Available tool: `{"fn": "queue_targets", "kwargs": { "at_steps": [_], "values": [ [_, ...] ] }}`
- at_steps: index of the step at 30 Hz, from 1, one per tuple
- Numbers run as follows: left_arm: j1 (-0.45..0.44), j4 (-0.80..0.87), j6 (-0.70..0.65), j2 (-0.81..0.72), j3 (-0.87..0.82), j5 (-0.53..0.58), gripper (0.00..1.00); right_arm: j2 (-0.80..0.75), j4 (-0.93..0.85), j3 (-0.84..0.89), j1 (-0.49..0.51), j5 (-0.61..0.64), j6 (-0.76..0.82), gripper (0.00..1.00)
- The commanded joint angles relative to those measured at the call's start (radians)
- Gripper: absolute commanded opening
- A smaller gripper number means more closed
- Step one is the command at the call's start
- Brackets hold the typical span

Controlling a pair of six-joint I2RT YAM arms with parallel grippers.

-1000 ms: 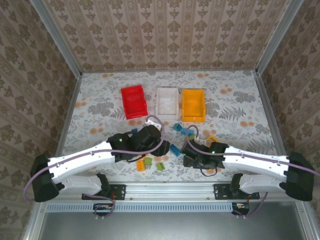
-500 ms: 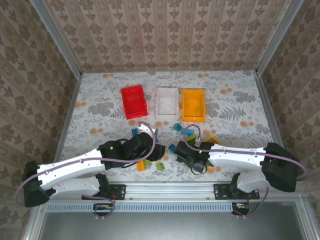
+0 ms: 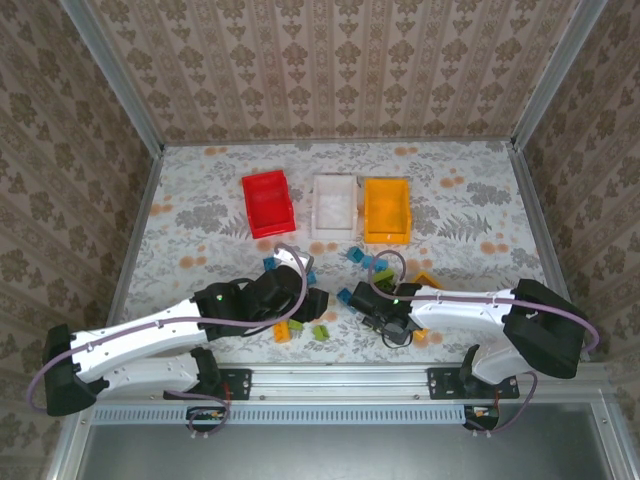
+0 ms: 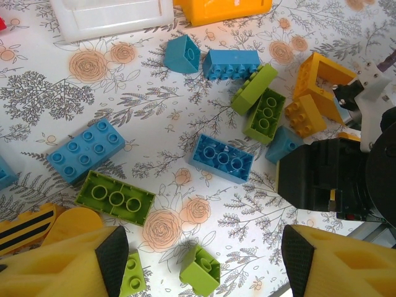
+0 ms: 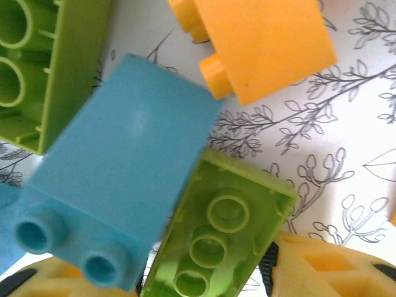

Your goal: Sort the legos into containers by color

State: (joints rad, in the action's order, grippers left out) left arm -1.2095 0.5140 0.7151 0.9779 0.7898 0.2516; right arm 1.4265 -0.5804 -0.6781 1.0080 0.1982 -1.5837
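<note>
My left gripper point(image 4: 205, 257) hangs open over loose legos, with a small green brick point(image 4: 199, 272) lying on the table between its fingers, untouched. Around it lie a blue brick point(image 4: 86, 150), a green brick point(image 4: 116, 197) and an upturned blue brick point(image 4: 221, 158). An orange frame point(image 4: 322, 80) sits to the right. My right gripper point(image 5: 204, 278) is closing on an upturned green brick point(image 5: 223, 235); a blue brick point(image 5: 117, 185) leans against it over the left finger. The red point(image 3: 270, 228), white point(image 3: 334, 180) and orange point(image 3: 387, 236) containers stand in a row behind the pile.
Both grippers point(image 3: 310, 300) point(image 3: 365, 300) work close together at the pile near the front edge. The right arm's black body point(image 4: 334, 179) sits just right of my left fingers. An orange brick point(image 5: 266, 49) and another green brick point(image 5: 43, 68) lie beyond the right jaws.
The right arm has lowered into the pile; its jaws widened, then closed in on the green brick. The left gripper has dropped slightly toward the front and stayed open.
</note>
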Motion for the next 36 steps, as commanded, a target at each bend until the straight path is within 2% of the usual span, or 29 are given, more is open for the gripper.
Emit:
{"fn": "queue_targets", "kwargs": {
  "at_steps": [1,4,8,17,21,25,29,33,36],
  "values": [
    [-0.005,-0.019,0.003,0.001,-0.01,-0.001,0.7,0.029,0.079,0.053,-0.014,0.016,-0.01,0.47],
    [-0.006,-0.042,0.006,0.014,-0.015,-0.016,0.69,0.005,0.069,0.067,-0.016,0.031,0.013,0.35],
    [-0.007,-0.056,0.006,0.032,-0.009,-0.026,0.69,-0.029,0.018,0.066,-0.015,0.05,0.056,0.25],
    [-0.005,-0.099,0.007,0.066,0.055,-0.031,0.69,-0.275,-0.27,-0.032,-0.01,0.166,0.205,0.22],
    [0.028,-0.091,0.012,0.077,0.112,-0.04,0.69,-0.312,-0.343,-0.147,-0.079,0.203,0.385,0.22],
    [0.116,-0.095,0.022,0.079,0.148,-0.087,0.69,-0.229,-0.266,-0.284,-0.251,0.124,0.618,0.21],
    [0.207,-0.075,0.018,0.1,0.204,-0.127,0.69,-0.047,-0.194,-0.442,-0.398,0.045,0.806,0.22],
    [0.288,-0.069,0.012,0.142,0.266,-0.182,0.69,0.199,-0.181,-0.615,-0.498,-0.002,0.901,0.22],
    [0.319,-0.068,0.012,0.168,0.29,-0.206,0.69,0.326,-0.161,-0.702,-0.547,-0.037,0.932,0.22]
  ]
}}
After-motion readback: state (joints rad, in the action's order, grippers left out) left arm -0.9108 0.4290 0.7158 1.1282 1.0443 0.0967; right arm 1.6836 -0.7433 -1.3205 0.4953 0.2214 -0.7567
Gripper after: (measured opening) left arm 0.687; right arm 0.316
